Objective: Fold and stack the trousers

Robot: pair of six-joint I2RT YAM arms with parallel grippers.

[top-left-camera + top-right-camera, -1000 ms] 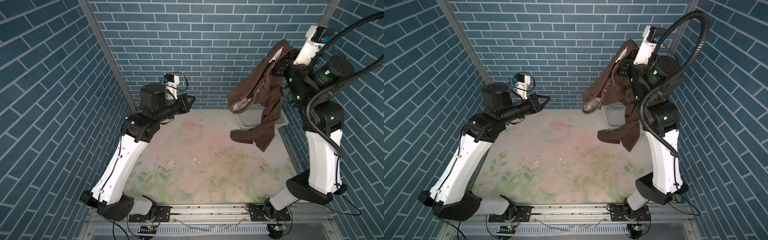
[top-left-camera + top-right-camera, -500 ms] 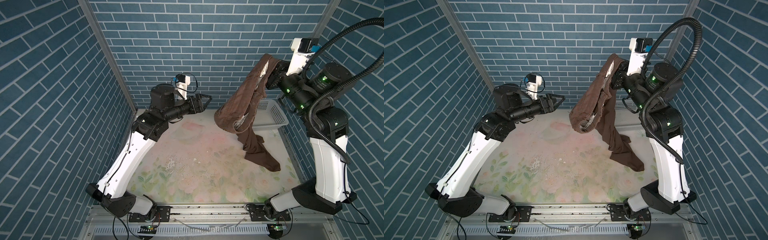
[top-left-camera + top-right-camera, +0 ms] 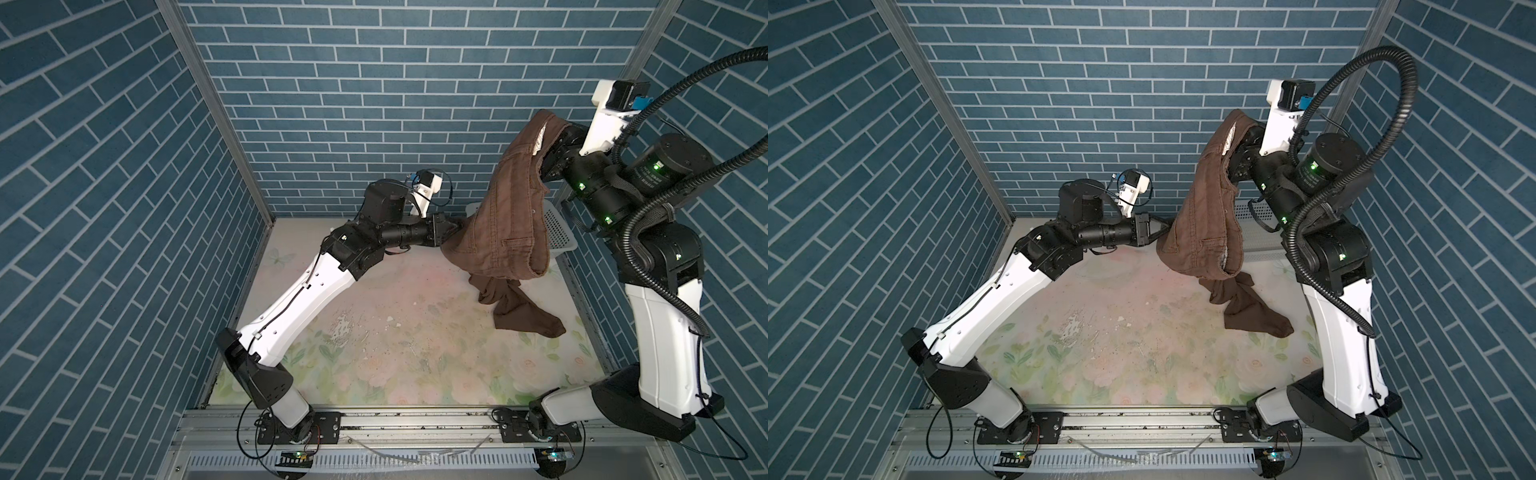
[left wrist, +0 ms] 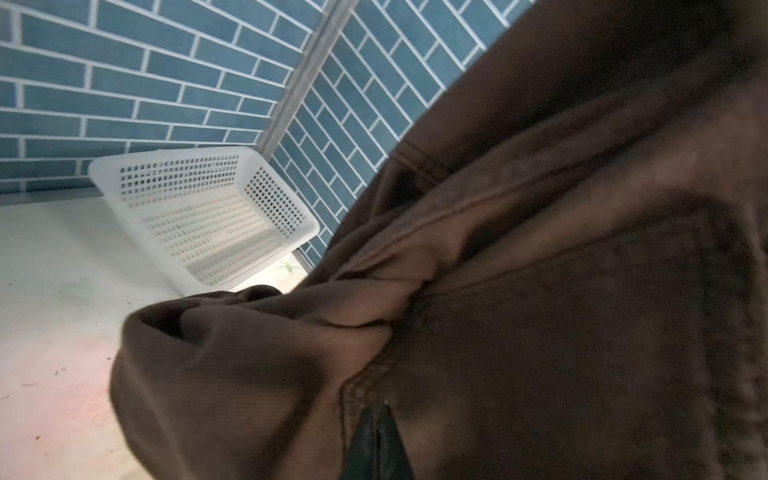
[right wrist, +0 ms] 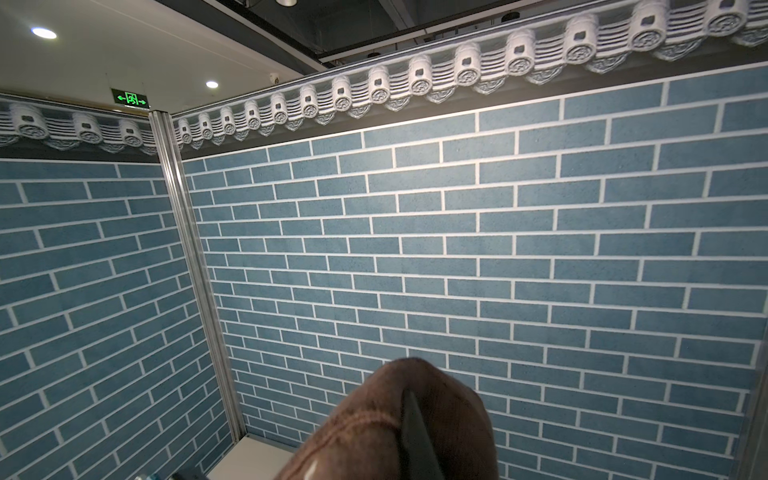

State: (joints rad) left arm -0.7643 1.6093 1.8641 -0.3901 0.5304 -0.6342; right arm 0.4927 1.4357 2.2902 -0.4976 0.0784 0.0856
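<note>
Front of surface (image 3: 374, 365) is bare, nothing folded or stacked yet. Further in, trousers (image 3: 498, 216) hang as one brown drape, w/ the leg ends bunched on the surface toward the right arm's side. A sec ago those ends dangled by the basket corner, so the whole garment has been swung in toward mid-surface.

Next back, left gripper (image 3: 1165, 227) sits at the drape's lower side edge w/ jaws closed. Its wrist view shows it pressed into cloth beside a pocket seam. Half a sec ago it stood well apart from the cloth, jaws shut. Looks like a pinch on the cloth, tho how much is caught I can't tell.

Higher & further back, right gripper (image 3: 1244, 139) is clamped on the waistband end, cloth draped over it; same hold as before. Farthest back is the white basket (image 3: 561, 232) in the rear corner, empty per the left wrist view.

Meaning, imo: pickup phase is over and there's prob a two-point hold now. That lets the arms pull the waist apart and lay the trousers flat. Folding itself hasn't begun. Risk is a thin left pinch slipping once tension comes on.
</note>
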